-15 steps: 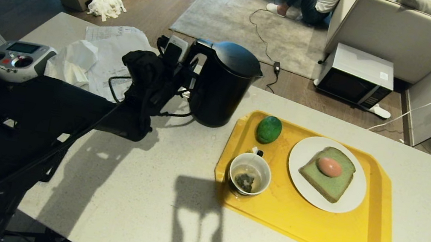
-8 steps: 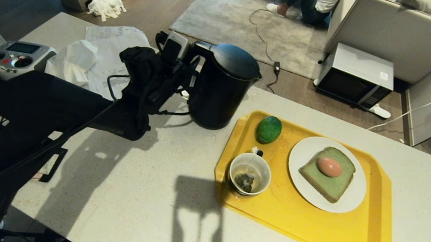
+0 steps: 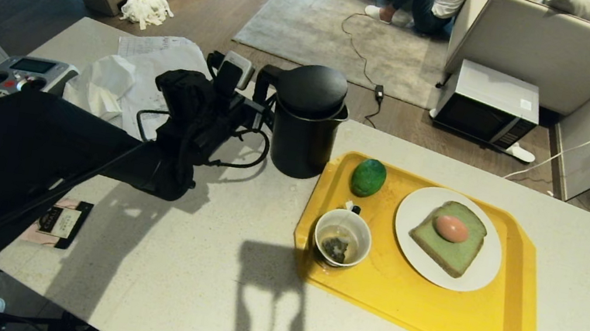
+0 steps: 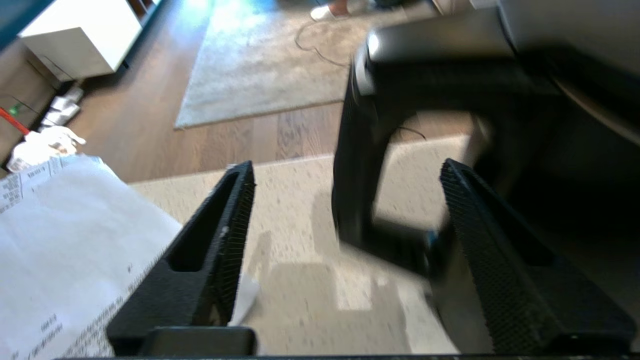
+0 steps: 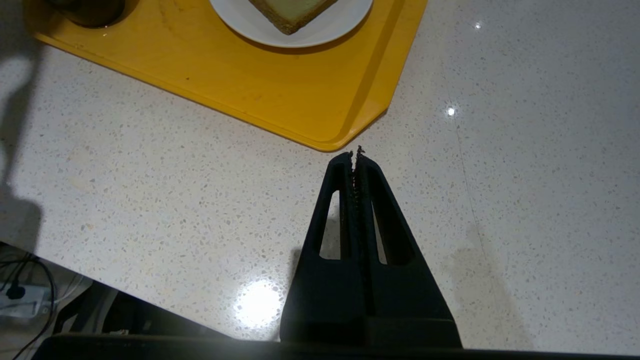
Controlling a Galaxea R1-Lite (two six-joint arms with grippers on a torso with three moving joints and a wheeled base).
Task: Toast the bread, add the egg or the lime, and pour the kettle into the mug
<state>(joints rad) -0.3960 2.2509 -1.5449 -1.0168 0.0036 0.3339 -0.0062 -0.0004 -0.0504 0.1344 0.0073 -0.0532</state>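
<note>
Having parted, left tool off kettle handle.

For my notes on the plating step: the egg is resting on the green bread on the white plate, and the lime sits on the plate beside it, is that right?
Not quite. The egg does rest on the green bread on the white plate, but the lime is off the plate, lying directly on the yellow tray near its far corner. The head view shows this.

Wood floor, grey rug, beige sofa.
</note>
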